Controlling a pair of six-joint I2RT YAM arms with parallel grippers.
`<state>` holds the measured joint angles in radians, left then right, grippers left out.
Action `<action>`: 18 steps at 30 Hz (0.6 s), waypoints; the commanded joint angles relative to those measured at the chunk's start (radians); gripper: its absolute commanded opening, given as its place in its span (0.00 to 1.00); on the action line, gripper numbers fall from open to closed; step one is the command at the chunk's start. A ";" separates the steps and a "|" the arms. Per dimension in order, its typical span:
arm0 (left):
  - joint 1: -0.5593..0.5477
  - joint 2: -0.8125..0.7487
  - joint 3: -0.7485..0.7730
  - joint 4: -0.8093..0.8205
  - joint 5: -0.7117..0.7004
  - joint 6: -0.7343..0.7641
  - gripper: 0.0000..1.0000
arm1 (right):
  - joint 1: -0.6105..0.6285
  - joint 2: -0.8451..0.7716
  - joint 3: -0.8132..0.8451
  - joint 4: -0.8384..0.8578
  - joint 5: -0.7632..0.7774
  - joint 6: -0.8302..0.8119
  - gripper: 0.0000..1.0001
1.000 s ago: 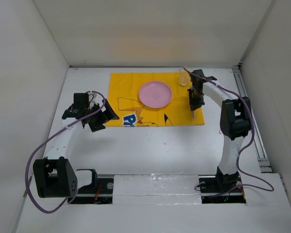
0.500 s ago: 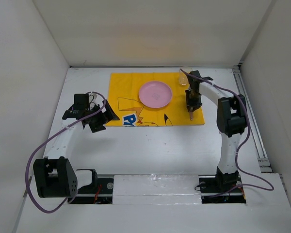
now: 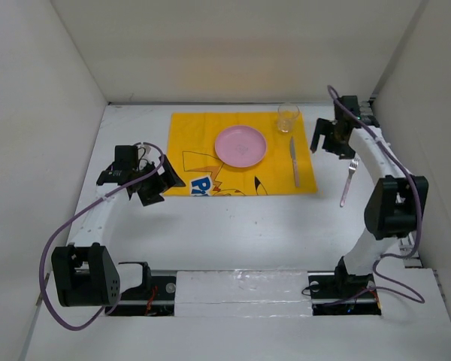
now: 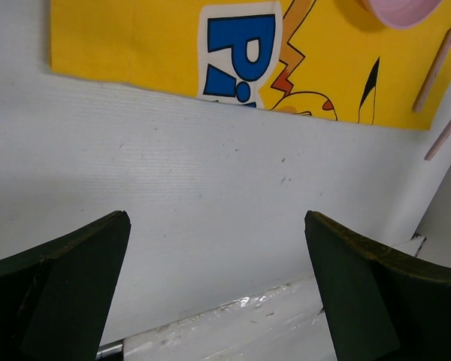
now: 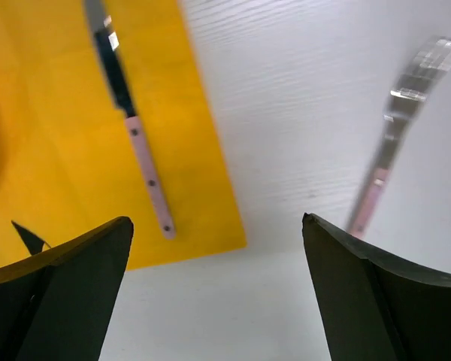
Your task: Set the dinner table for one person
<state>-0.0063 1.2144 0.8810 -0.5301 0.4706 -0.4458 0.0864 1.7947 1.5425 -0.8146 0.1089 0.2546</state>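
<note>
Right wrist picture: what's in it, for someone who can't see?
A knife lies on the yellow placemat at left; a fork lies on the white table at right. Two dark fingers stand open below, holding nothing.

In the left wrist view the plate (image 4: 402,9) is running off the upper right edge, and the top edge is cropping the mat (image 4: 135,45). In the right wrist view the fork (image 5: 391,131) is blurring at upper right, and the knife (image 5: 146,177) is losing its blade tip past the top edge.
</note>
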 commanded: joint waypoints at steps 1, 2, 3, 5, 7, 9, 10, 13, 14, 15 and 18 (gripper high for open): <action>-0.001 -0.032 0.021 -0.018 -0.010 0.018 1.00 | -0.124 -0.066 -0.079 0.012 0.080 0.054 1.00; -0.001 -0.032 0.035 -0.040 -0.024 0.018 1.00 | -0.146 -0.075 -0.132 0.012 0.095 0.072 1.00; -0.001 -0.032 0.045 -0.053 -0.024 0.028 1.00 | -0.171 -0.087 -0.165 0.028 0.106 0.072 1.00; -0.001 -0.032 0.065 -0.074 -0.036 0.047 1.00 | -0.236 -0.127 -0.259 0.074 0.106 0.072 1.00; -0.001 -0.053 0.078 -0.083 -0.050 0.061 1.00 | -0.298 -0.147 -0.327 0.107 0.097 0.081 1.00; -0.001 -0.064 0.087 -0.084 -0.061 0.073 1.00 | -0.338 -0.147 -0.358 0.124 0.075 0.081 0.99; -0.001 -0.064 0.087 -0.084 -0.073 0.073 1.00 | -0.353 -0.147 -0.370 0.136 0.033 0.071 0.97; -0.001 -0.073 0.076 -0.084 -0.082 0.073 1.00 | -0.364 -0.089 -0.371 0.137 0.006 0.060 0.93; -0.001 -0.084 0.076 -0.084 -0.082 0.073 1.00 | -0.364 -0.080 -0.371 0.137 -0.008 0.060 0.93; -0.001 -0.084 0.076 -0.084 -0.082 0.073 1.00 | -0.364 -0.066 -0.381 0.152 -0.017 0.060 0.91; -0.001 -0.093 0.076 -0.084 -0.072 0.073 1.00 | -0.364 -0.029 -0.381 0.163 -0.028 0.060 0.83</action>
<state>-0.0063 1.1503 0.9249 -0.5972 0.4015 -0.3939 -0.2840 1.7405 1.1610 -0.7086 0.1169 0.3153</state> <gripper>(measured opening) 0.997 0.848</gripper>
